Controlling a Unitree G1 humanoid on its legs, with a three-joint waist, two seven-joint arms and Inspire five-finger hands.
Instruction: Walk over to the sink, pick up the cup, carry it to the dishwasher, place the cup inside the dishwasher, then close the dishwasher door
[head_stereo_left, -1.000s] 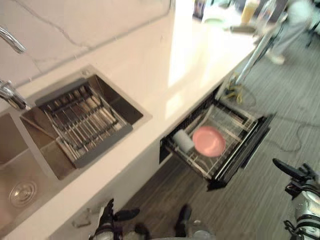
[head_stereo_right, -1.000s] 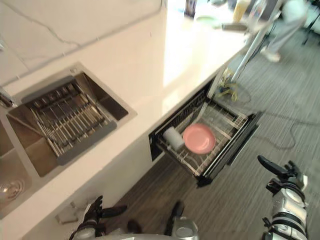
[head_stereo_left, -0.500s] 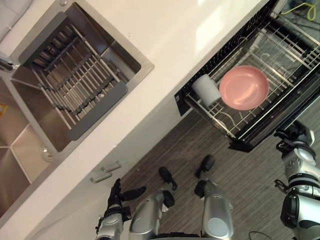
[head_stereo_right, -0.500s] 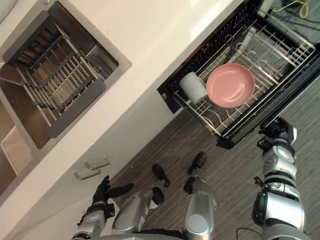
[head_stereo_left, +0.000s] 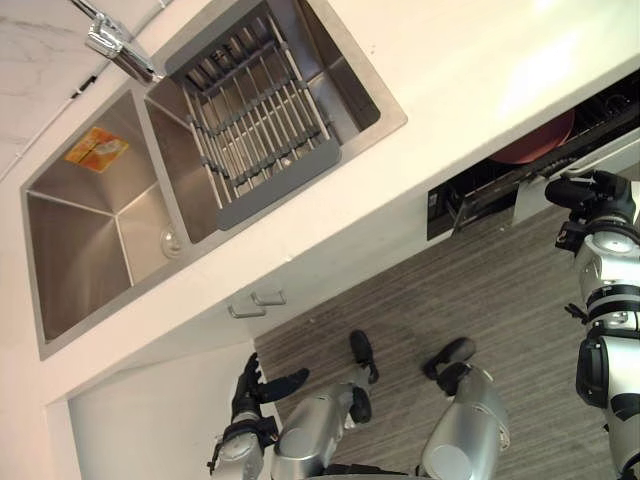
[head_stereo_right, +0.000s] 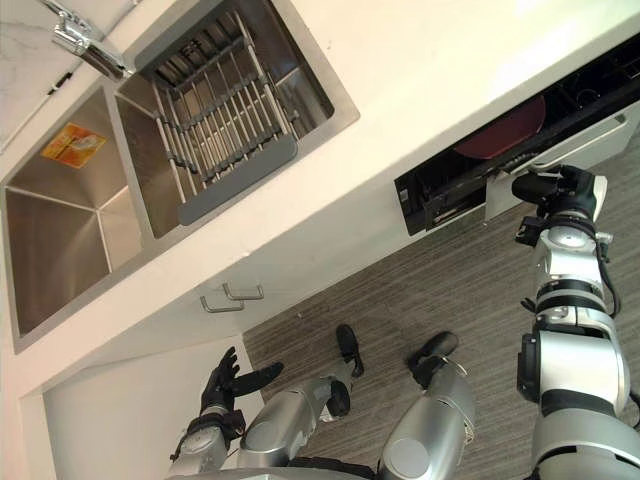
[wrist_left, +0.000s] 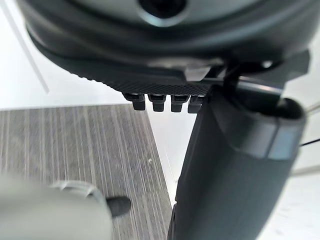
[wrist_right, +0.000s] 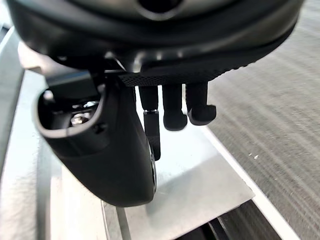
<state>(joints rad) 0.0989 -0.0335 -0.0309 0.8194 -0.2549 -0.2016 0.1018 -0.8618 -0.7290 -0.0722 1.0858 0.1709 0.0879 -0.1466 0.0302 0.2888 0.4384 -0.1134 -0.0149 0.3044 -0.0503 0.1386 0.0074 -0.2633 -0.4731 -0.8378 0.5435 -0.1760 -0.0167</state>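
The dishwasher (head_stereo_left: 480, 190) under the white counter stands almost closed, with a narrow dark gap left. A slice of the pink plate (head_stereo_right: 505, 130) shows in that gap; the rest of the rack's inside is hidden under the counter. My right hand (head_stereo_right: 560, 190) is against the silver door panel (wrist_right: 200, 185), its fingers (wrist_right: 175, 112) curled and holding nothing. My left hand (head_stereo_left: 260, 385) hangs low by the cabinet front with straight fingers, empty.
The double sink (head_stereo_left: 90, 230) lies at the left with a faucet (head_stereo_left: 115, 45) above it. A grey drying rack (head_stereo_left: 260, 110) fills its right basin. Two cabinet handles (head_stereo_left: 258, 303) sit below the counter edge. Grey wood floor (head_stereo_left: 500, 300) runs before the cabinets.
The camera has swung. The dishwasher drawer went from pulled out to nearly closed, hiding the cup and most of the plate. My right hand's fingers curled and it reached the door.
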